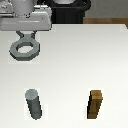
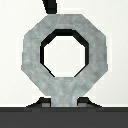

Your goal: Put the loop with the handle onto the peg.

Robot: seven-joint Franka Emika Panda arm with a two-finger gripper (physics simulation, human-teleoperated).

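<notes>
The loop with the handle (image 1: 25, 48) is a flat grey octagonal ring at the back of the white table (image 1: 75, 60), on the exterior view's left. Its tab handle (image 1: 26, 36) points toward my gripper (image 1: 26, 34), which is shut on it. In the wrist view the ring (image 2: 30, 50) fills the frame, with its handle (image 2: 64, 94) between my dark fingers (image 2: 44, 104). The peg (image 1: 34, 104), an upright grey cylinder, stands near the front on the exterior view's left, well apart from the ring. The peg is partly in the wrist view, at the top edge.
A brown rectangular wooden block (image 1: 96, 104) stands upright near the front of the table, on the exterior view's right of the peg. A dark object (image 1: 67, 7) sits beyond the table's back edge.
</notes>
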